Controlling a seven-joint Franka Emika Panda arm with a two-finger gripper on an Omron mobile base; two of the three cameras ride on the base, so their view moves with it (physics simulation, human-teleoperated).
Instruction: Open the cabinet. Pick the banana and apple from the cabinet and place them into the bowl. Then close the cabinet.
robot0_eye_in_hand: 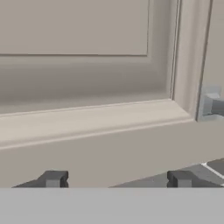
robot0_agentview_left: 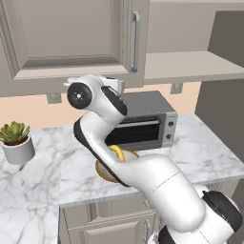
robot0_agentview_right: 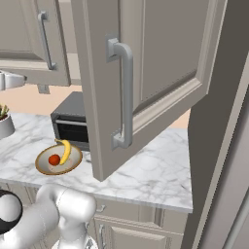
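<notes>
- My jaws stand wide, with nothing between them; my two dark fingertips (robot0_eye_in_hand: 53, 178) sit far apart at the bottom of the hand view.
- Straight ahead of my jaws, very close, is the lower recessed panel of the closed door (robot0_agentview_left: 66, 38) of the cabinet (robot0_agentview_left: 190, 28). I cannot tell whether my fingertips touch it.
- To the right of my jaws in the hand view is the lower end of that door's grey bar handle (robot0_eye_in_hand: 212, 105). It is near but not between the fingertips.
- The other door (robot0_agentview_right: 160, 63) hangs open, well off to the right of my jaws, its long handle (robot0_agentview_right: 124, 92) facing the base.
- Behind that open door the plain shelf (robot0_agentview_left: 190, 66) inside the cabinet is bare, up and to the right of my jaws.
- The bowl (robot0_agentview_right: 44, 168) sits on the marble surface (robot0_agentview_left: 200, 152), well below my jaws and in front of the dark oven (robot0_agentview_left: 147, 119).
- The banana (robot0_agentview_right: 65, 151) lies in the bowl, along its far right side.
- The apple (robot0_agentview_right: 54, 159) lies in the bowl too, just beside the banana and to its left in the right base view.
- A potted plant (robot0_agentview_left: 18, 143) stands on the surface, low and far to the left of my jaws.
</notes>
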